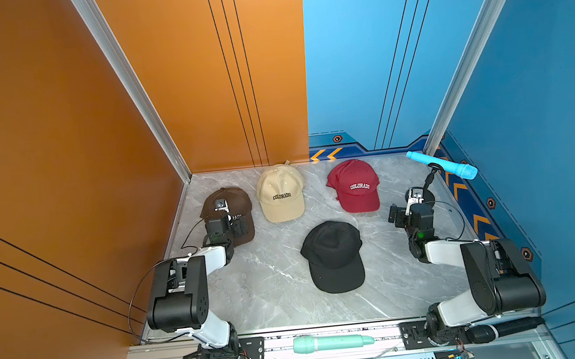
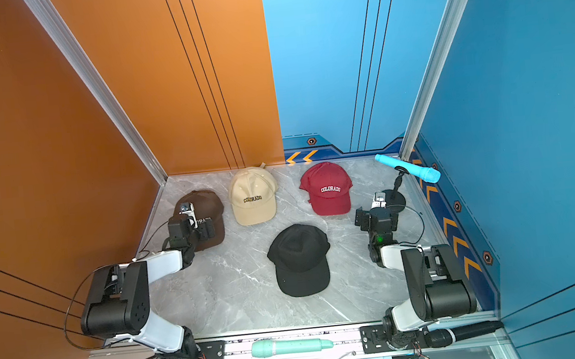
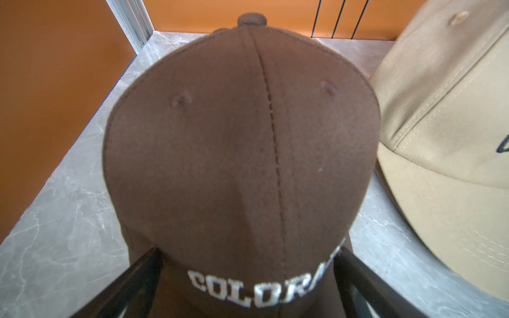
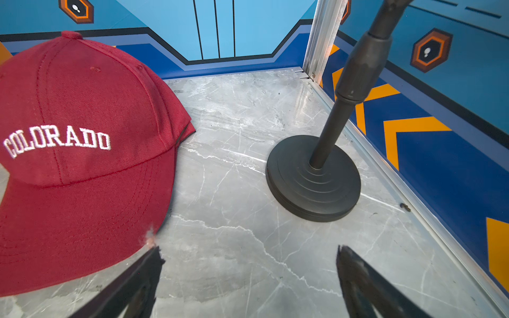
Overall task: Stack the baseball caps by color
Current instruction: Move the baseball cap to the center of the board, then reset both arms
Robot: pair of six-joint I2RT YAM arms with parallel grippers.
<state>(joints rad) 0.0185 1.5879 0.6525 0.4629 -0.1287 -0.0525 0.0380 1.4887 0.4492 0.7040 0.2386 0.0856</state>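
Hovering over the brown cap (image 3: 242, 137), the left gripper (image 3: 248, 252) stands wide open, holding nothing. The right gripper (image 4: 249, 250) gapes empty above the table (image 4: 234, 165) beside the red cap (image 4: 77, 137). A beige cap (image 1: 282, 195) sits between brown and red along the back; a black cap (image 1: 333, 255) lies nearer, centre

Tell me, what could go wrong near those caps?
The open left gripper straddles the front of the brown fabric COLORADO cap; pulling away could snag it and shove the beige fabric cap close beside. The open right gripper hangs between the red fabric cap and the black round-based stand holding a blue microphone; a careless swing might knock the stand.
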